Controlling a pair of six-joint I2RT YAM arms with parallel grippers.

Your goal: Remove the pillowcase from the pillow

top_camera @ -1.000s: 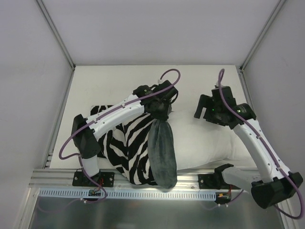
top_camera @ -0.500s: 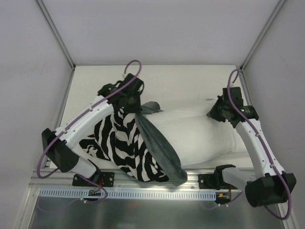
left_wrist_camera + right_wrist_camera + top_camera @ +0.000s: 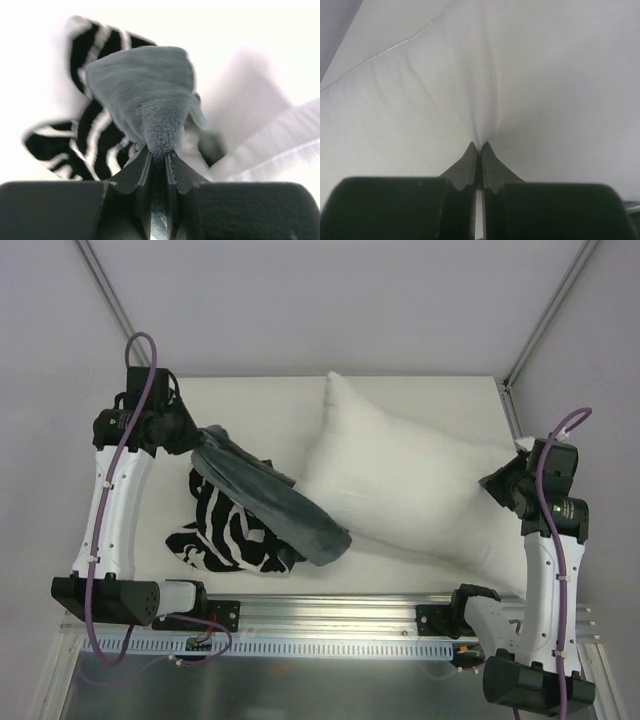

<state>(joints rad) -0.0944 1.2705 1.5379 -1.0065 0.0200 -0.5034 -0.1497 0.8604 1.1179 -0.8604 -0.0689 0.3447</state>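
The pillowcase (image 3: 270, 510) lies at the left of the table, grey-teal plush on top and zebra stripes underneath, fully apart from the pillow. My left gripper (image 3: 192, 436) is shut on its plush end, and the fabric (image 3: 150, 105) bunches out from between the jaws of the left gripper (image 3: 158, 156). The bare white pillow (image 3: 400, 485) stretches diagonally across the middle and right of the table. My right gripper (image 3: 500, 487) is shut on the pillow's right end; the white cloth (image 3: 485, 90) puckers into the closed tips of the right gripper (image 3: 479, 147).
The cream table top (image 3: 255, 405) is ringed by grey walls with metal posts at the back corners. An aluminium rail (image 3: 330, 615) runs along the near edge, carrying both arm bases. Purple cables loop over each arm.
The left arm swung far left, pulling the pillowcase fully off the pillow. The right gripper closed on the pillow's right end and drew it right. The pillow now lies bare.
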